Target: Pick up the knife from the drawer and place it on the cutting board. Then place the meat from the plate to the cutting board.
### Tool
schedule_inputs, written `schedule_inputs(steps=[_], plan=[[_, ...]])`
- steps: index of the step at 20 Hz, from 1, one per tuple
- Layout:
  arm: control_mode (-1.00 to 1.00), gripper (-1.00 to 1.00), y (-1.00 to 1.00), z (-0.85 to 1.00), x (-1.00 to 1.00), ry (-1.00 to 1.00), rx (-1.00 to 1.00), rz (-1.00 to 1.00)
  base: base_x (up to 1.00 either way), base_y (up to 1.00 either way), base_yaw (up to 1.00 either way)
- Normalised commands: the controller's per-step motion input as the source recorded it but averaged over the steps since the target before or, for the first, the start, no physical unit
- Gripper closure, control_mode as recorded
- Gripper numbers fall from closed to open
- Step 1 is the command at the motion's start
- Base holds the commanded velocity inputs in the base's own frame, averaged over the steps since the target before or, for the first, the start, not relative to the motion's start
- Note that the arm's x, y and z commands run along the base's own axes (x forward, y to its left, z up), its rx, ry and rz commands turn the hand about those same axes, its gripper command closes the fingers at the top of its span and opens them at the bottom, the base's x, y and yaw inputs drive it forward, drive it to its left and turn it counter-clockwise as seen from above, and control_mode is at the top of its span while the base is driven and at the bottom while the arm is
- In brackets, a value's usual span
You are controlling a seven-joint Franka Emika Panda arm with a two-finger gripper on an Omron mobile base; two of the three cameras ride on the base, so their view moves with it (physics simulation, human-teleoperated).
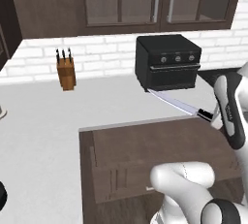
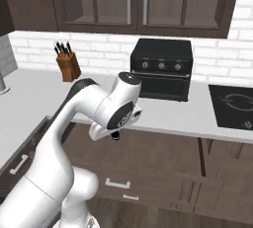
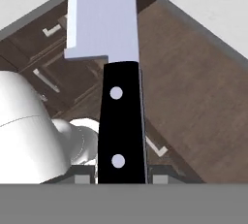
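1. The gripper [image 3: 121, 172] is closed on the black handle of the knife [image 3: 109, 48]; in the hand view the two dark fingertips [image 3: 83, 173] press the handle from either side at its lower end.
2. In that view the handle, with its two pale rivets, runs up the middle, and the silver-grey blade goes on past the top edge.
3. In the left base view the knife [image 1: 175, 103] is held in the air, its blade slanting up and to the left, with the point in front of the lower left corner of the oven [image 1: 167, 61].
4. The gripper [image 1: 209, 117] shows there at the handle end, just left of the white arm [image 1: 230, 111].
5. Below the knife the drawer [image 1: 155, 155] stands pulled out from under the surface [image 1: 43, 121], its wide brown inside open to view.
6. A knife block [image 1: 66, 72] with several black handles stands upright on the surface by the brick wall, well to the left of the oven.
7. In the right base view the arm [image 2: 116, 106] bends over the front edge of the surface [image 2: 163, 116], before the oven [image 2: 161, 69], with the block [image 2: 67, 64] to its left.
8. A dark hob [image 2: 234, 106] lies in the surface right of the oven.
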Motion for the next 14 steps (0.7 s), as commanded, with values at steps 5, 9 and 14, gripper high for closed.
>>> schedule_inputs(steps=[5,9,14], plan=[[1.00,1.00,0.00,0.00,0.00,0.00,0.00,0.00,-0.67,0.00,-0.05],[1.00,1.00,0.00,0.00,0.00,0.00,0.00,0.00,-0.67,-0.04,-0.04],[1.00,1.00,0.00,0.00,0.00,0.00,0.00,0.00,-0.28,-0.26,-0.29]])
